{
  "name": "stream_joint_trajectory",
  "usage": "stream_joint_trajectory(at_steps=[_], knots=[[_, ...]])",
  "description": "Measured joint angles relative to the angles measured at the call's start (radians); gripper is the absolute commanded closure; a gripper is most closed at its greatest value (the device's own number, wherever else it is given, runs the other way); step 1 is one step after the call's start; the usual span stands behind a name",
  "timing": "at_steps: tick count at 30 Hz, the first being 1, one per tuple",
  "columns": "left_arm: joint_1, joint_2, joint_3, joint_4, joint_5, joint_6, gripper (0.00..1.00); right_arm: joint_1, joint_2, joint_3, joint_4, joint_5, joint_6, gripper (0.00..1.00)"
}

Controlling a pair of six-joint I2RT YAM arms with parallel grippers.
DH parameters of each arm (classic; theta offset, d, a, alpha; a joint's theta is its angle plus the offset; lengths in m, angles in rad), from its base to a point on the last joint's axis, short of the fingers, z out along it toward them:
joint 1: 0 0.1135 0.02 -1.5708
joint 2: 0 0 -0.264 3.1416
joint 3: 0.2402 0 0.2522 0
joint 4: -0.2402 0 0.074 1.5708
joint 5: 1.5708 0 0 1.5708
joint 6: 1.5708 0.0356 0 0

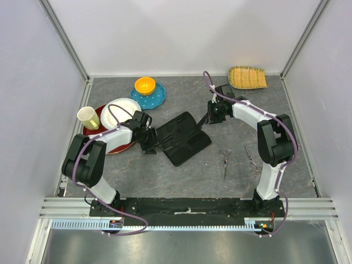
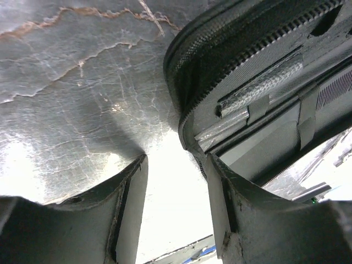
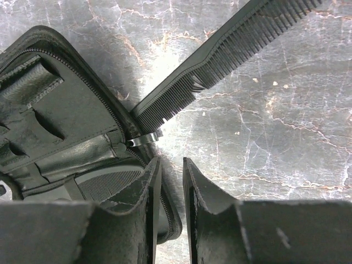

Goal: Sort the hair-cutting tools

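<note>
**A:** One comb [image 3: 110,184] looks tucked into the open zip case [image 1: 184,137]. The loose comb [image 3: 220,55], matte black plastic, lies on the desk [image 1: 165,187] with its end at the case rim.

**B:** And the scissors?

**A:** Unsorted! First scissors [image 1: 225,158] and second scissors [image 1: 252,160], thin steel, lie right of the case. Left tool [image 2: 176,162] is half-wide by the ribbed zip edge. Right tool [image 3: 171,162] is narrow, with nothing between.

1 overhead view, 2 close wrist views, both on case [image 1: 184,137]
</note>
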Motion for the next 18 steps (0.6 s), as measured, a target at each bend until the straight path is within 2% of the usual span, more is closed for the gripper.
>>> stream_joint_trajectory(at_steps=[3,4,7,10,18], knots=[[0.000,-0.007,0.000,-0.002,-0.020,0.000,0.44,0.004,0.001,0.003,0.000,0.018,0.004,0.68],[0.000,-0.011,0.000,-0.003,-0.028,0.000,0.43,0.005,0.004,0.005,0.000,0.027,0.010,0.60],[0.001,-0.034,0.002,-0.024,-0.057,0.002,0.41,0.009,0.027,0.032,0.000,0.086,0.056,0.48],[0.001,-0.071,0.018,-0.051,-0.090,0.006,0.39,0.014,0.061,0.069,-0.002,0.154,0.127,0.41],[0.014,-0.193,0.073,-0.076,-0.163,0.025,0.35,0.040,0.206,0.267,-0.088,0.367,0.271,0.34]])
